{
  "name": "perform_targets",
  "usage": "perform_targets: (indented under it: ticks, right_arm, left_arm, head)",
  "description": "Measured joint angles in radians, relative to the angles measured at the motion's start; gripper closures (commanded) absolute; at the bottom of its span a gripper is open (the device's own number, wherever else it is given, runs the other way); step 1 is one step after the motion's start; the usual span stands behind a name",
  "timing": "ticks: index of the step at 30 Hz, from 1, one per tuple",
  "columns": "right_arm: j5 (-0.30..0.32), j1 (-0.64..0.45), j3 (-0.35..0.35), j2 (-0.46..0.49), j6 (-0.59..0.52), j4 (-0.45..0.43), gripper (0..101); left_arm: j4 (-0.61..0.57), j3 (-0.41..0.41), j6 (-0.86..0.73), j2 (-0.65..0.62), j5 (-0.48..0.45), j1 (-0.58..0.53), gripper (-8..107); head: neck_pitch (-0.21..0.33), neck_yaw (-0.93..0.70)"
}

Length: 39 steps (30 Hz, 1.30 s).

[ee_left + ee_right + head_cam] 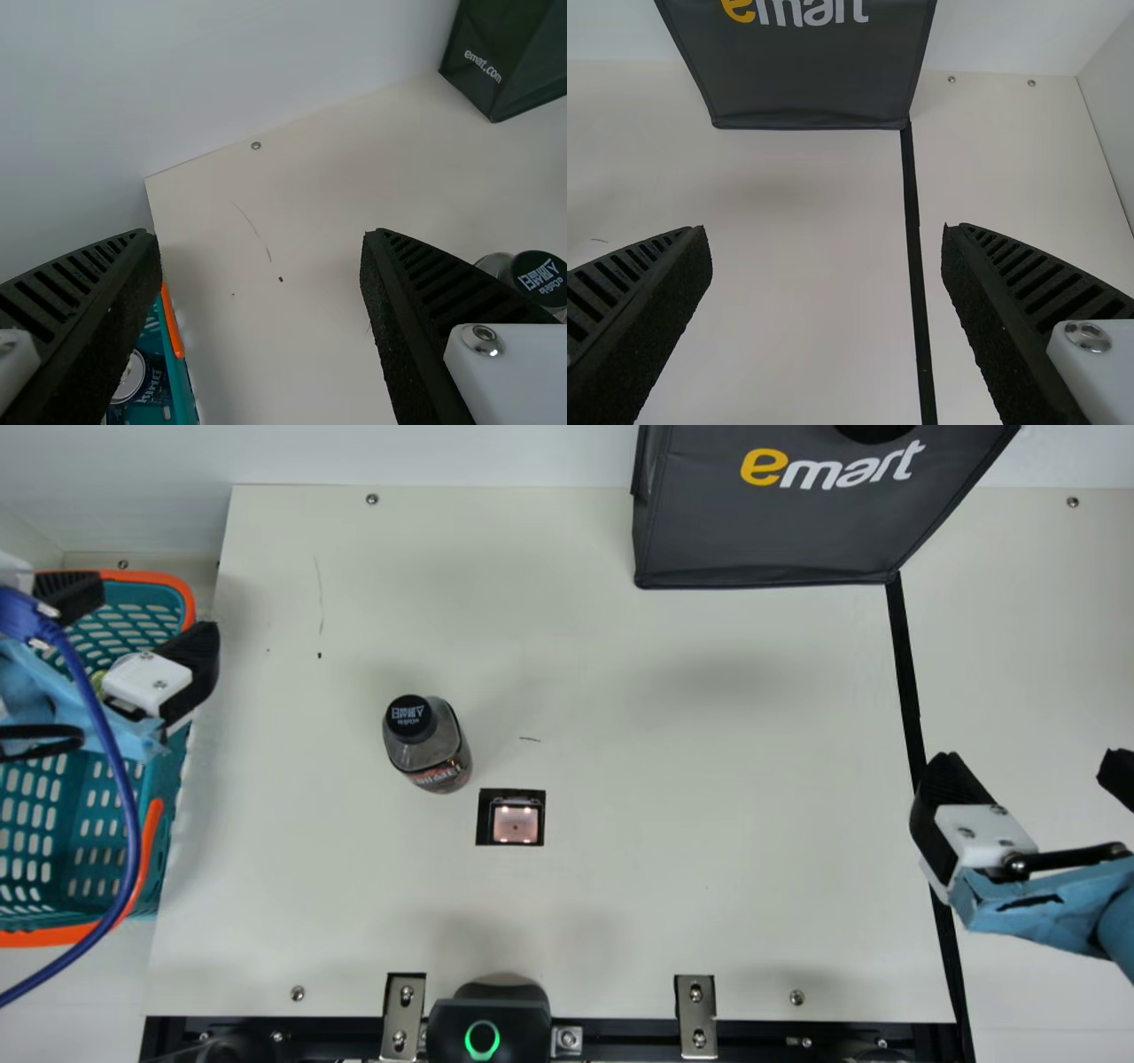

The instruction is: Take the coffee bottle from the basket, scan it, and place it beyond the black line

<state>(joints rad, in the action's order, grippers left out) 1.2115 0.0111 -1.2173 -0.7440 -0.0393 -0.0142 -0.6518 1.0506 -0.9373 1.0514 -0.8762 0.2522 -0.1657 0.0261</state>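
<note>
The bottle (434, 760) is already put outside the basket (152, 859), beside the scanner (515, 824); scanning cannot be confirmed (the black line (905, 673) is still to be crossed). Left end effector (261, 235) and right end effector (826, 230) are released.

A squat, clear-walled coffee bottle with a black cap and a dark, red-marked label (431, 755) stands upright between the left gripper (133, 627) and right gripper (1032, 775), nearer the left, beside a black-framed, pink-lit square scanner (516, 824). A teal plastic basket with an orange rim (159, 578) sits beneath the left gripper; a straight black tape line (904, 664) runs under the right.
</note>
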Motion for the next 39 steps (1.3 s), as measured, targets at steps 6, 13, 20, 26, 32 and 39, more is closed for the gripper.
perform_targets:
  ticks: [6, 13, 20, 26, 32, 39]
  right_arm:
    - [0.000, 0.000, 0.000, 0.000, 0.000, 0.000, 10]
    - [0.000, 0.000, 0.000, 0.000, 0.000, 0.000, 10]
    - [0.000, 0.000, 0.000, 0.000, 0.000, 0.000, 10]
    - [0.000, 0.000, 0.000, 0.000, 0.000, 0.000, 10]
    - [0.001, 0.000, 0.000, 0.000, 0.000, 0.000, 10]
    - [0.001, 0.000, 0.000, 0.000, 0.000, 0.000, 10]
  left_arm:
    - [0.006, 0.009, 0.015, -0.002, 0.000, 0.000, 9]
    - [0.006, 0.012, 0.020, -0.006, -0.004, -0.009, 9]
    - [0.017, 0.006, 0.019, -0.020, -0.013, -0.030, 9]
    - [0.045, 0.005, 0.047, -0.028, -0.022, -0.064, 9]
    - [0.102, 0.013, 0.112, -0.033, -0.029, -0.127, 9]
    - [0.203, 0.035, 0.231, -0.025, -0.034, -0.230, 9]
  head:
    - [0.000, 0.000]
    - [0.000, 0.002]
    - [0.000, 0.000]
    - [0.000, 0.000]
    - [0.000, 0.000]
    - [0.000, 0.002]
